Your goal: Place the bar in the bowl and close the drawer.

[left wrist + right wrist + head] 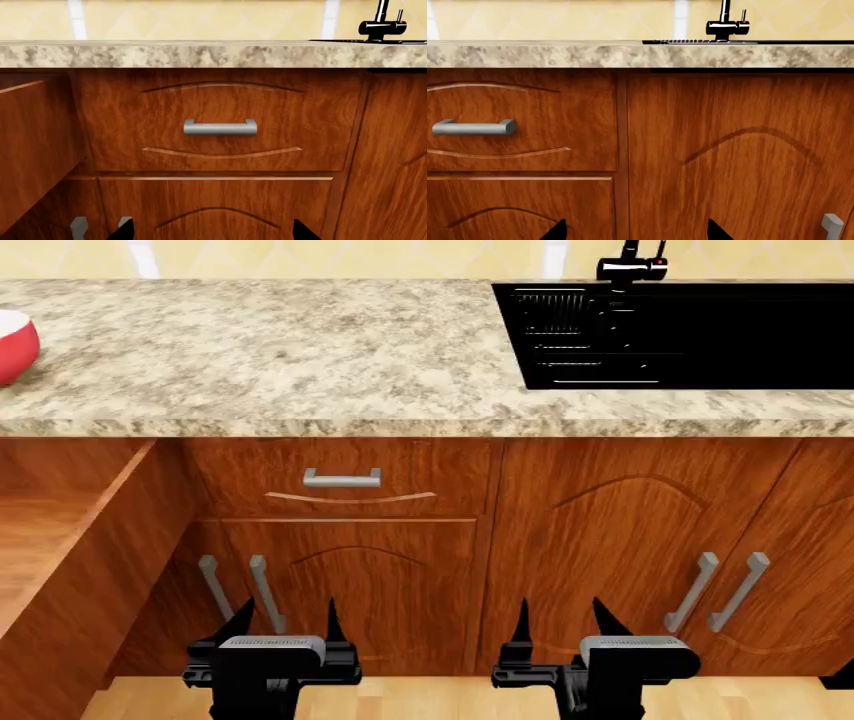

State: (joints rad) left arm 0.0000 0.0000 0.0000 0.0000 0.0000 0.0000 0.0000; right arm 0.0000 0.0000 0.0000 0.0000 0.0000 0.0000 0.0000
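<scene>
1. Speckled granite countertop (267, 350) runs across the kitchen over reddish wood cabinets, with a black sink (681, 335) set in it well above and beyond the right gripper (558, 618).
2. Both grippers hang low before the cabinet doors, jaws spread wide and holding nothing; the left gripper (287, 615) sits just below two vertical door handles (240, 590).
3. Up and far to the outside of the left jaws, the bowl (14, 340) peeks in at the counter's edge (only a red sliver with a white rim shows).
4. Beside the left jaws, on their outer side, the drawer (67, 540) stands pulled open; its inside is mostly hidden.
5. No bar shows anywhere, so I would guess it lies inside the drawer. The left arm should rise and swing outward over the opening first, looking in before reaching down.
</scene>
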